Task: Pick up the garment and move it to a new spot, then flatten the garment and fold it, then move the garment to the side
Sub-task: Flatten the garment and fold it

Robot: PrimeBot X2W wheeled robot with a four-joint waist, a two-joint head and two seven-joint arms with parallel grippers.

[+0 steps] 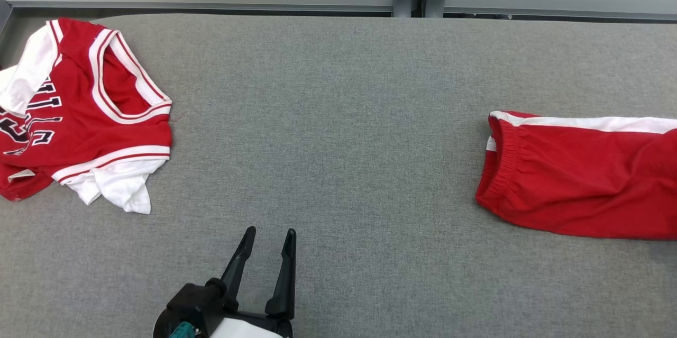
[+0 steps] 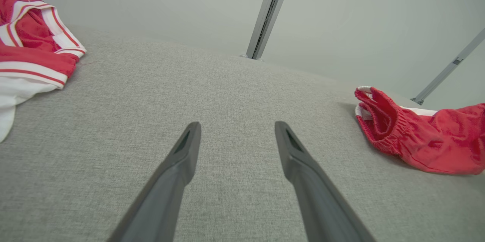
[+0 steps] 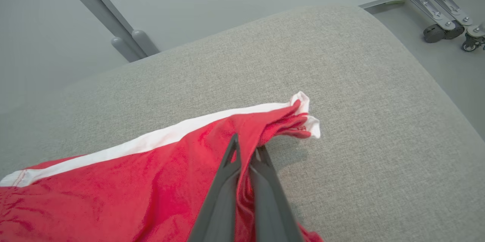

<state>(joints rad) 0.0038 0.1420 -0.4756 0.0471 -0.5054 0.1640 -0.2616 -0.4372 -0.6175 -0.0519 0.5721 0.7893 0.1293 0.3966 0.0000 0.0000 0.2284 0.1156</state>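
The garment is a pair of red shorts (image 1: 582, 190) with a white side stripe, lying fairly smooth at the right of the grey padded table (image 1: 338, 116), its elastic waistband toward the middle. In the right wrist view my right gripper (image 3: 246, 145) is shut on a fold of the shorts (image 3: 113, 181) near a hem corner that lifts slightly off the table. My left gripper (image 1: 270, 231) stands open at the near edge, well left of the shorts, with nothing between its fingers. The left wrist view has the open left gripper (image 2: 238, 124) over bare fabric and the shorts (image 2: 428, 143) at far right.
A red and white jersey (image 1: 79, 116) lies bunched at the table's far left, also in the left wrist view as the jersey (image 2: 26, 56). The table's rounded right edge drops to the floor, where caster wheels (image 3: 443, 32) stand. A grey wall backs the table.
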